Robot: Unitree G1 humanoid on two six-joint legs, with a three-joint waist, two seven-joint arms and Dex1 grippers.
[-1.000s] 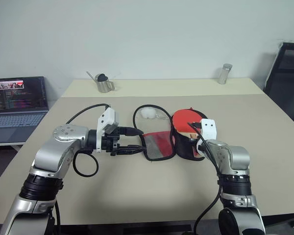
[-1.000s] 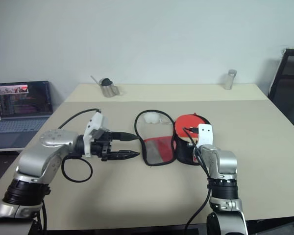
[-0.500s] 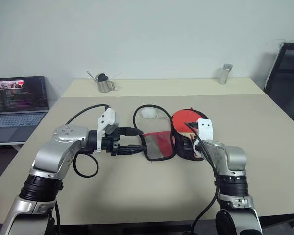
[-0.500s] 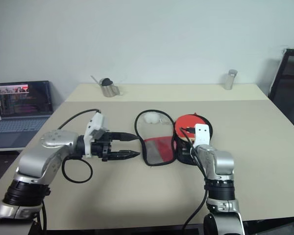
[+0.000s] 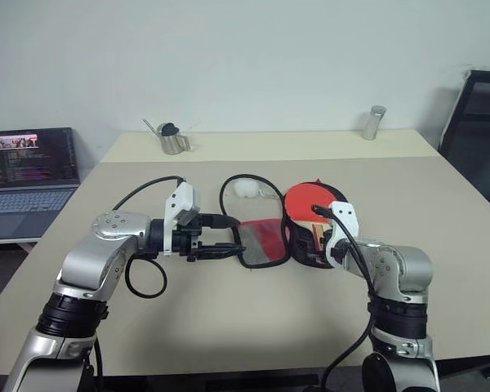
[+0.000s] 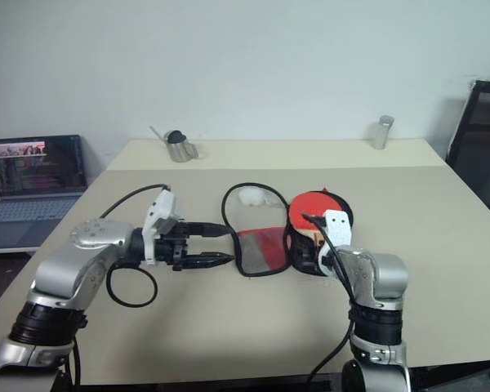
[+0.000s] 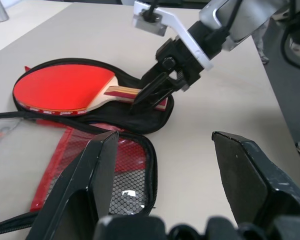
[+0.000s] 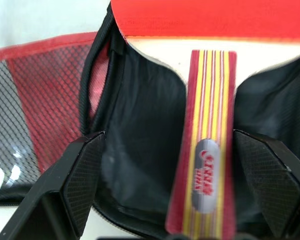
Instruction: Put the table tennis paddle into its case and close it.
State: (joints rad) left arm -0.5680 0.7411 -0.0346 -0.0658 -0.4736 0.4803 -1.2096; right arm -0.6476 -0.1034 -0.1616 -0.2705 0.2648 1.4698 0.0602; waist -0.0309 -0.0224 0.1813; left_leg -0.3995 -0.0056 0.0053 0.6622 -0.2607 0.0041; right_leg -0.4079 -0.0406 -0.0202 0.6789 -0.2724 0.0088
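The table tennis paddle (image 5: 304, 198) lies red face up in the black-lined right half of its case (image 7: 155, 122), which is unzipped and spread flat; its striped wooden handle (image 8: 206, 150) points toward me. The red mesh flap (image 5: 260, 242) lies open to the left. My right gripper (image 8: 169, 140) hovers just behind and above the handle, open, its fingers either side of it without touching. My left gripper (image 5: 231, 236) is held level at the flap's left edge, pointing right, open and holding nothing.
A small white object (image 5: 247, 188) rests at the far end of the flap. A metal pitcher (image 5: 174, 139) and a metal canister (image 5: 374, 122) stand at the table's back. A laptop (image 5: 31, 167) sits on a side desk to the left, a black chair (image 5: 478, 122) to the right.
My right gripper has opened, let go of the paddle handle and drawn back and up a little. The paddle stays in the case. My left arm has kept still.
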